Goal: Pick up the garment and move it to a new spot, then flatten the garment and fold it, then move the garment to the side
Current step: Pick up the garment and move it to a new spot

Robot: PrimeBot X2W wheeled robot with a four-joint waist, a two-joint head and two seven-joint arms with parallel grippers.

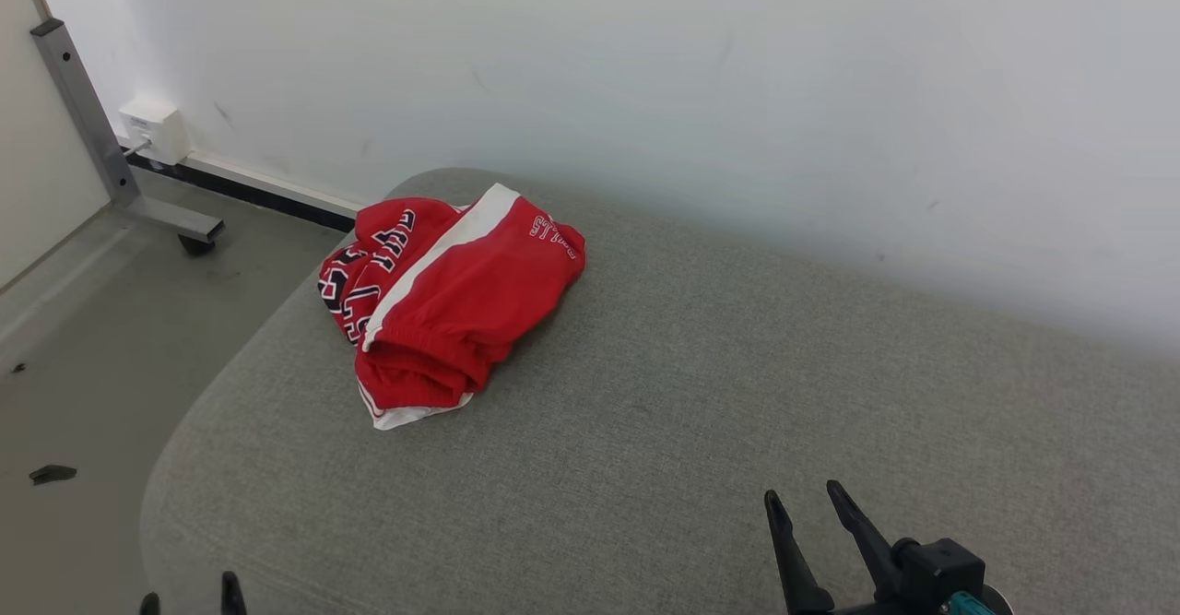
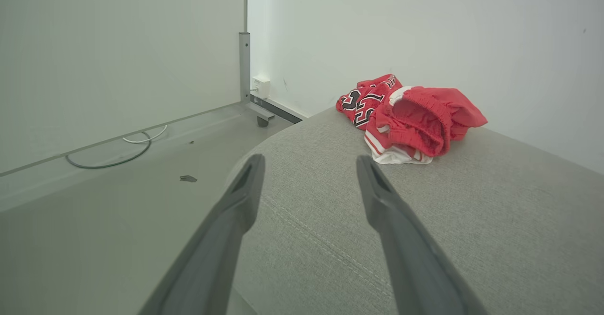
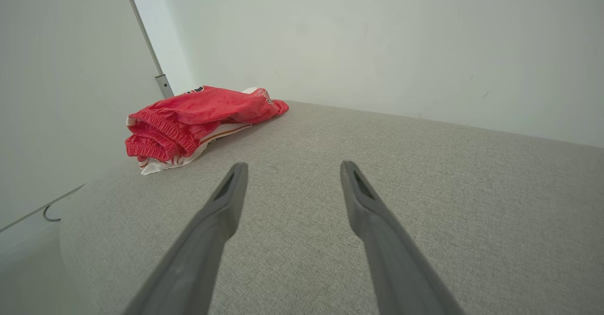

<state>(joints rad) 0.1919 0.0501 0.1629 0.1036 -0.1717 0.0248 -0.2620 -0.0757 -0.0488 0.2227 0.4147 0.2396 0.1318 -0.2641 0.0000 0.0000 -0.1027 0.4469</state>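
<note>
The pale wall (image 1: 737,89) is taking up the back of the scene, and the grey floor (image 1: 92,338) is running along the robot's left below it. The grey fabric-covered desk (image 1: 691,366) is spreading across most of the head view, its rounded far corner reaching toward the wall. The red garment (image 1: 452,301) is lying on that far left corner of the desk, close to the edge and well apart from both grippers. It is sitting as a compact bundle, with a white side stripe running across the top, an elastic waistband facing the robot and dark-and-white lettering showing on the layer at its left. The right gripper (image 3: 293,164) is hovering low over the near part of the desk, its jaws released with nothing between them. The left gripper (image 2: 310,159) is hanging over the near left edge, its jaws likewise spread and empty. The garment is looking bunched up and not yet folded, so the task is probably just starting. The bundle is somewhat lumpy, so it is probably still awaiting pickup. A metal frame leg (image 1: 92,126) on a caster is standing by the wall, with a white wall box (image 1: 155,129) beside it. A small dark scrap (image 1: 53,474) is lying on the floor.
</note>
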